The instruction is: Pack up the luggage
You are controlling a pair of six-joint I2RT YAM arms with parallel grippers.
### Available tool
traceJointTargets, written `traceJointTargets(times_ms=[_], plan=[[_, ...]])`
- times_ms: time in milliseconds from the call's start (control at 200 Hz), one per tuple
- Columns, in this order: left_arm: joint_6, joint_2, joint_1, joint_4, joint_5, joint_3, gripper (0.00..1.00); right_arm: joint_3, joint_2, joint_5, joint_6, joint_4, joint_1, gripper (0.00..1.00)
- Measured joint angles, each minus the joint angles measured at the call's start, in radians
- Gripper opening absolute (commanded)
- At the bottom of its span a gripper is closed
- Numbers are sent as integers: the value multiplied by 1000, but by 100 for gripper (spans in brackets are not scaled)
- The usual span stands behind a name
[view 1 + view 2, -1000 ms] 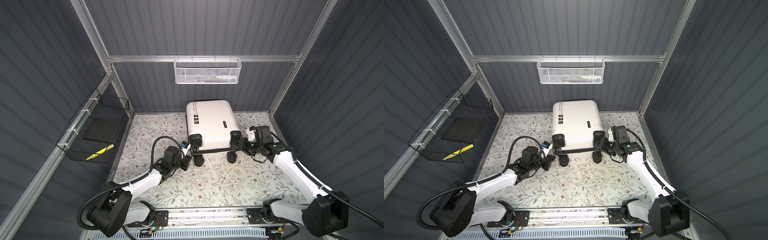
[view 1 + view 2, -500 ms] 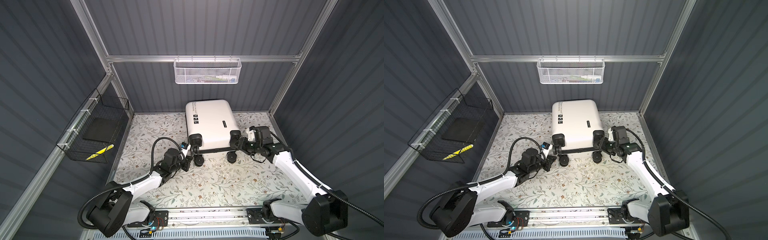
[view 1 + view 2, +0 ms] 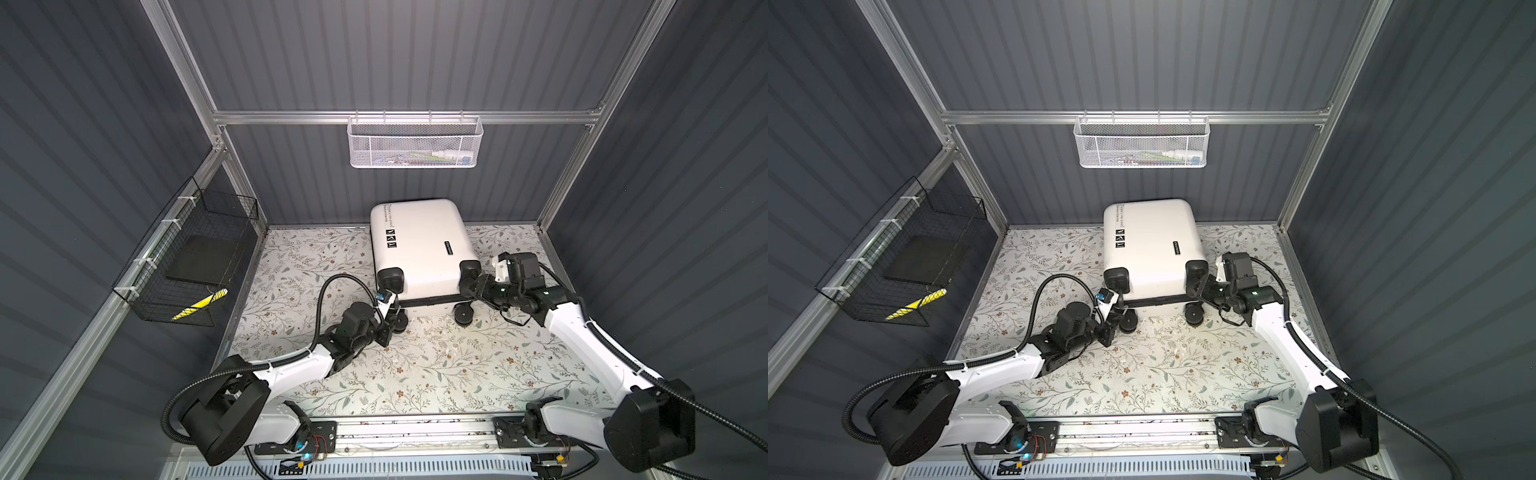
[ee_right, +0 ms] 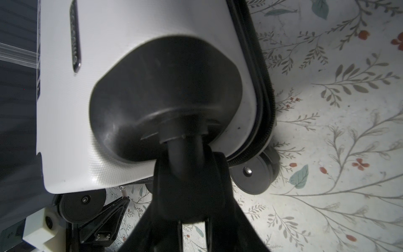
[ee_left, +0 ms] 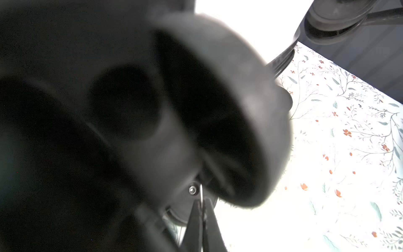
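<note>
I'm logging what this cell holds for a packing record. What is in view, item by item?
luggage: one, white with black wheels and trim, lying flat at the back middle of the table.
white mesh basket: one, white, hung on the back rail; contents too unclear to name.
black wire basket: one, black, on the left wall.
flat slab: one, black, inside the black wire basket.
striped item: one, yellow and black, low in that basket.
table cover: one, pale floral.
left gripper: one, black, shut, beside the luggage's near left wheel.
right gripper: one, black, closed on a right-side luggage wheel.
</note>
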State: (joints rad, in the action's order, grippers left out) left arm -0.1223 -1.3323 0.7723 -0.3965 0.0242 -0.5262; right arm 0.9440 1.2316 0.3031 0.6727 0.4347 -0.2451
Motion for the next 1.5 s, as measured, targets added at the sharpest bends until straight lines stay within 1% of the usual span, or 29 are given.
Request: traceJointTargets(times_ms=[300,510,685,940,1070,1326,1496], plan=[[37,-112,58,-25,-38,-86,0,-1,2,-9,5,-12,-7,0],[44,-199,104,-54,-60,-151,0,-2,4,-21,19,-23,-16,0],[45,-251,123,-63,-78,-196,0,1,13,-23,20,-30,-18,0],[53,-262,139,-68,-93,-220,0,131,29,-56,-23,122,-34,0],[61,-263,142,-64,-93,-232,0,148,35,-64,-23,145,-36,0],[71,-299,158,-51,-91,-273,0,35,34,-54,-15,18,-31,0],[71,-344,174,-48,-92,-324,0,17,29,-47,-5,-15,-29,0]])
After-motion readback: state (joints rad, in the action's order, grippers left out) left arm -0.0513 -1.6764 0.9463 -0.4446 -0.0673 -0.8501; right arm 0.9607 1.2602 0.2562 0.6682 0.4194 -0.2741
